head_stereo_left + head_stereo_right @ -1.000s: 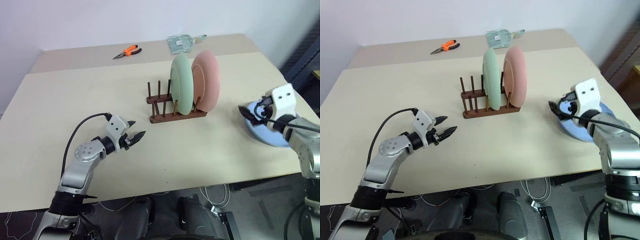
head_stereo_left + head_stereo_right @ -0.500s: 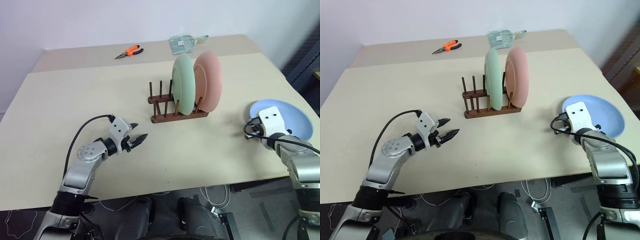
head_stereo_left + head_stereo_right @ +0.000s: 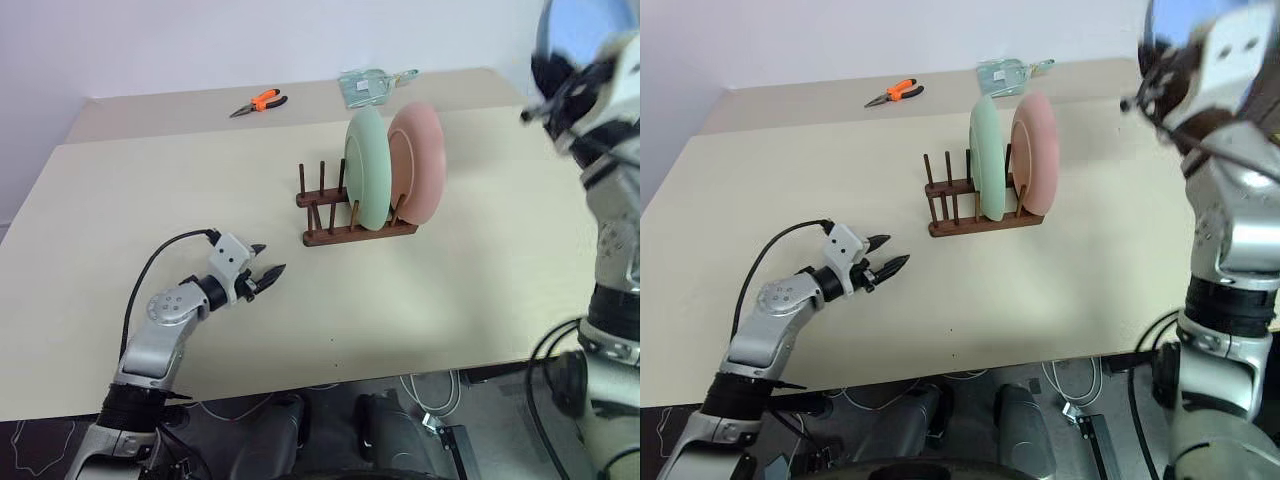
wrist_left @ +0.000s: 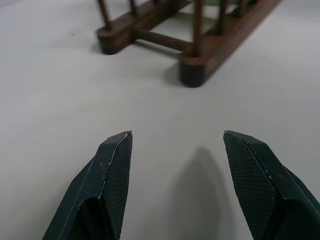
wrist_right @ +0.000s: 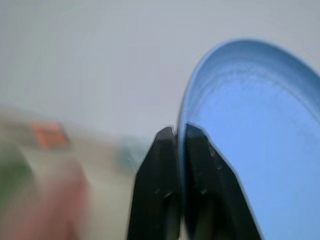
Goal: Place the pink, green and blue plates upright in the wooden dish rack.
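beige table point(image 3: 200, 200) carries everything, largest surface in view. right arm is raised high at the right side, above table level, holding the blue plate point(image 5: 250, 130) up in the air; right gripper point(image 5: 180, 137) has its fingers pinched together on the plate's rim, edge caught between them, probably so the plate hangs near vertical and can drop edge-first into a slot. pink plate point(image 3: 418, 165) and green plate point(image 3: 366, 170) already stand upright side by side in the wooden dish rack point(image 3: 350, 215), at its right-hand end, leaning on the pegs. free pegs are left at the rack's left end, so that looks like the blue plate's spot; two of three plates done by my read.

left gripper point(image 3: 262, 272) hovers low over the table, well apart from the rack, pointing toward it, fingers point(image 4: 112, 165) apart and holding nothing. likely just parked out of the way.

far edge of the table: orange-handled pliers point(image 3: 258, 101) and a clear plastic packet point(image 3: 365, 85), both well apart from the rack, not part of the job.

no brand, label or writing readable anywhere.
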